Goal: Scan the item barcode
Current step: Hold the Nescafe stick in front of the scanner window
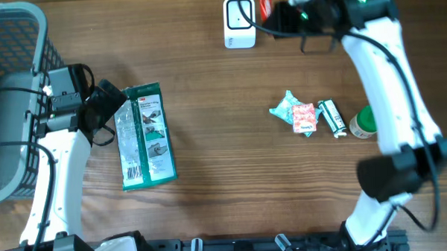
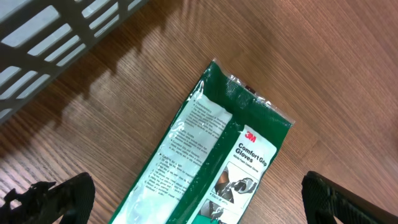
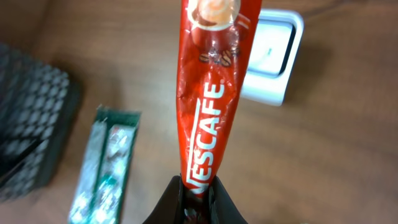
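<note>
Nescafe sachet (image 3: 208, 112), red, fills right-wrist view. Right gripper (image 3: 198, 200) is pinched shut on its lower end, and the rest of the sachet stands clear of the jaws. Overhead: sachet is held in air just beside white scanner (image 1: 239, 22) at far edge of desk (image 1: 225, 177). Left gripper (image 2: 199, 199) is fully spread and empty, above glove pack (image 1: 143, 136), which lies flat near basket (image 1: 12, 43).

Risks (est.):
- Grip at one end only, so thin foil may flop or twist, turning barcode away from scanner window; no read.
- Barcode face not visible here; cannot tell which side carries it.
- Wrinkled glossy foil may glare.
- Swinging too close could knock scanner.
</note>
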`<state>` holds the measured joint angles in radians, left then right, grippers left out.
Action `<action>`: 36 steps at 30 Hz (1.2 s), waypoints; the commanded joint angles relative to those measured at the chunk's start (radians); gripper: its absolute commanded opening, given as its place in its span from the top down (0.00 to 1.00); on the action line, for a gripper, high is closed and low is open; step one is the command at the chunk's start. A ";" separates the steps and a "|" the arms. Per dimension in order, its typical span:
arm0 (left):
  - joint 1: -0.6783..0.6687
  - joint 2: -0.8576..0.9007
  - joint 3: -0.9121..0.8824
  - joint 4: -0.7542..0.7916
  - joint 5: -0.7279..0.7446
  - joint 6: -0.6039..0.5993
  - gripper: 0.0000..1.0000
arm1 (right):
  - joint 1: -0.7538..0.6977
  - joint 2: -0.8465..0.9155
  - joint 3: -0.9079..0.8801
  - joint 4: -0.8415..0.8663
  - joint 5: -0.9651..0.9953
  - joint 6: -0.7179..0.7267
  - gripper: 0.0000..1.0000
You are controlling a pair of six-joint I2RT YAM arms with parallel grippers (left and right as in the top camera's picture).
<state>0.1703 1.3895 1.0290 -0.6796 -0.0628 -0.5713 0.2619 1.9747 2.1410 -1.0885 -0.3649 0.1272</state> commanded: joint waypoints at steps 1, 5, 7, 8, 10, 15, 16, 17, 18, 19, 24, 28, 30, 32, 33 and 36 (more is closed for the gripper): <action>0.002 0.006 0.015 0.002 -0.010 -0.013 0.00 | 0.038 0.160 0.042 0.065 0.175 -0.024 0.96; 0.002 0.006 0.015 0.002 -0.010 -0.013 0.00 | 0.063 0.266 0.041 0.152 0.265 -0.049 0.96; 0.002 0.006 0.015 0.002 -0.010 -0.013 0.00 | 0.073 0.323 0.041 0.187 0.315 -0.048 0.96; 0.002 0.006 0.015 0.002 -0.010 -0.013 0.00 | 0.078 0.348 0.041 0.203 0.320 -0.049 0.96; 0.002 0.006 0.015 0.002 -0.010 -0.013 0.00 | 0.082 0.376 0.041 0.214 0.320 -0.049 0.96; 0.002 0.006 0.015 0.002 -0.010 -0.013 0.00 | 0.085 0.433 0.035 0.233 0.320 -0.048 0.96; 0.002 0.006 0.015 0.002 -0.010 -0.013 0.00 | 0.085 0.438 0.032 0.241 0.320 -0.048 0.96; 0.002 0.006 0.015 0.002 -0.010 -0.013 0.00 | 0.085 0.440 0.032 0.243 0.320 -0.048 0.96; 0.002 0.006 0.015 0.002 -0.010 -0.013 0.00 | 0.085 0.440 0.031 0.244 0.320 -0.047 0.96; 0.002 0.006 0.015 0.002 -0.010 -0.013 0.00 | 0.085 0.440 0.031 0.245 0.320 -0.046 0.96; 0.002 0.006 0.015 0.002 -0.010 -0.013 0.00 | 0.085 0.440 0.031 0.241 0.320 -0.045 0.96; 0.002 0.006 0.015 0.002 -0.010 -0.013 0.00 | 0.085 0.440 0.031 0.234 0.311 -0.045 0.96; 0.002 0.006 0.015 0.002 -0.010 -0.013 0.00 | 0.085 0.440 0.031 0.227 0.303 -0.044 0.96; 0.002 0.006 0.015 0.002 -0.010 -0.013 0.00 | 0.085 0.440 0.031 0.224 0.283 -0.034 0.95; 0.002 0.006 0.015 0.002 -0.010 -0.013 0.00 | 0.085 0.440 0.031 0.224 0.270 -0.023 0.96; 0.002 0.006 0.015 0.002 -0.010 -0.013 0.00 | 0.085 0.440 0.026 0.220 0.244 -0.018 0.96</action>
<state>0.1703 1.3895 1.0290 -0.6804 -0.0628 -0.5713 0.3435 2.3920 2.1689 -0.8639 -0.0795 0.0914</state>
